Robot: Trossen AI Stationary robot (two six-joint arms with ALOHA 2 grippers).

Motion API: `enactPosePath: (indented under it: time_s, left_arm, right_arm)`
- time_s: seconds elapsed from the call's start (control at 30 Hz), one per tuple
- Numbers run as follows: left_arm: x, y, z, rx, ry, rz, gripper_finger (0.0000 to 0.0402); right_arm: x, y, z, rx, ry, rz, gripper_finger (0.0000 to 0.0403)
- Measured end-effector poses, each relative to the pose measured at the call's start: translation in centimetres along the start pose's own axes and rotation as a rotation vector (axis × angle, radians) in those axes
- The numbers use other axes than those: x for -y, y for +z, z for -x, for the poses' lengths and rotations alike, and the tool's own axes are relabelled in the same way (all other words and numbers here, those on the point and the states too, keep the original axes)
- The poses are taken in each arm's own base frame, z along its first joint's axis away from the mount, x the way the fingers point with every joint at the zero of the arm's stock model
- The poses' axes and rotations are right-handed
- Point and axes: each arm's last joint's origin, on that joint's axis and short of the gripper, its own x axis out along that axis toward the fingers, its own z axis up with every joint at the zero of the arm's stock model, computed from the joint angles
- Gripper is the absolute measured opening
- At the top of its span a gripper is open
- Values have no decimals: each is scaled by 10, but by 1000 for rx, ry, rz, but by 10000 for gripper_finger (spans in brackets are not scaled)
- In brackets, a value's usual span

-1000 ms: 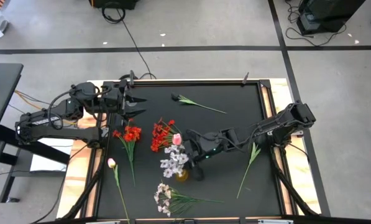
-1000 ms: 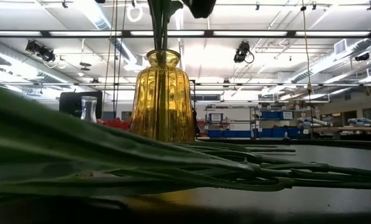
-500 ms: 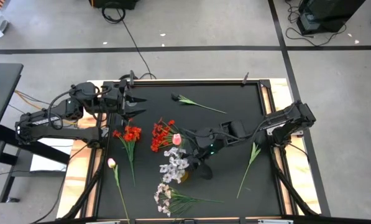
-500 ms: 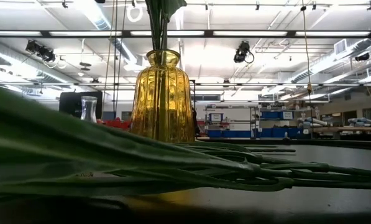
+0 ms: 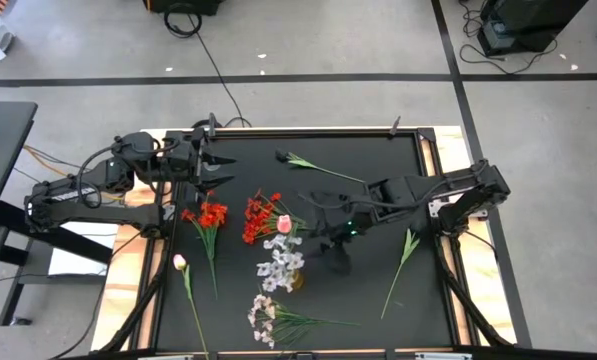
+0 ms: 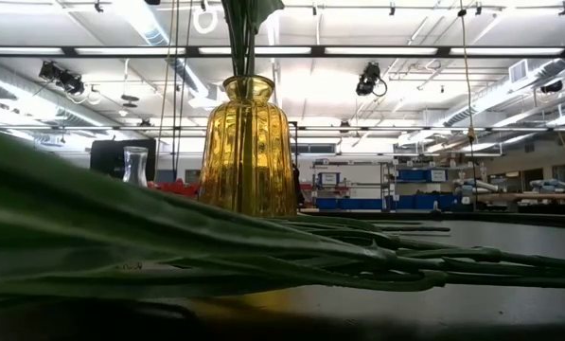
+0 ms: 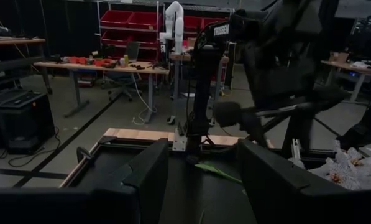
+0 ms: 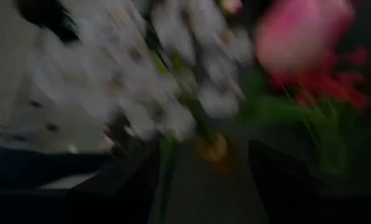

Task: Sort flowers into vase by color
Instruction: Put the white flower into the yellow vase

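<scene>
Seen from above, a black table (image 5: 378,280) carries an amber glass vase (image 6: 248,152) near its middle; this vase is the landmark for everything else. White-lilac blossom sprays (image 5: 281,257) stand in the vase, and a pale pink tulip bud (image 5: 284,224) shows just above them on the far side. In the low view the vase stands upright with green stems rising out of its neck.

Just beside the vase on its right hovers the right gripper (image 5: 321,222), its fingers spread apart and holding nothing. In its own wrist view the two dark fingers frame the blurred white sprays, the pink bud and the vase mouth.

Left of the vase and slightly beyond it lie two red blossom clusters (image 5: 262,215), one close and one (image 5: 210,215) farther left. Farther left still, on the near side, lies a second pink tulip bud (image 5: 179,262) on its stem. On the near side of the vase lies another white-lilac spray (image 5: 266,315). A stem with a dark flower head lies far beyond the vase (image 5: 318,166) and a bare leafy stem well to its right (image 5: 403,255).

The left gripper (image 5: 216,170) waits at the far left corner, well apart from the vase, fingers open and empty
</scene>
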Motion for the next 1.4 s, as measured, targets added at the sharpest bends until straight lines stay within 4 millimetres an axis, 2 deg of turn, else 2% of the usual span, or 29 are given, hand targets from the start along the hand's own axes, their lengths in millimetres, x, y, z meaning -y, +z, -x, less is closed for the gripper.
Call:
enactPosePath:
  time_s: [0.13,0.23,0.5,0.6,0.73,0.9,1.07,1.4]
  left_arm:
    - [0,0,0,1,0,0,197]
    - [0,0,0,0,0,0,197]
    - [0,0,0,0,0,0,197]
    - [0,0,0,0,0,0,197]
    - [0,0,0,0,0,0,197]
    - [0,0,0,0,0,0,197]
    - [0,0,0,0,0,0,197]
    - [0,0,0,-1,0,0,197]
  right_arm:
    - [8,-17,2,-115,-151,9,252]
    - [12,-34,-3,-164,-193,-11,252]
    - [22,-89,-29,-145,-82,-62,250]
    - [21,-113,-51,-109,-39,-121,241]
    - [9,-140,-89,-52,52,-107,222]
    - [-5,-164,-125,-60,1,-55,207]
    - [-15,-169,-149,-27,-38,-48,207]
    - [-57,-135,-194,7,-14,72,220]
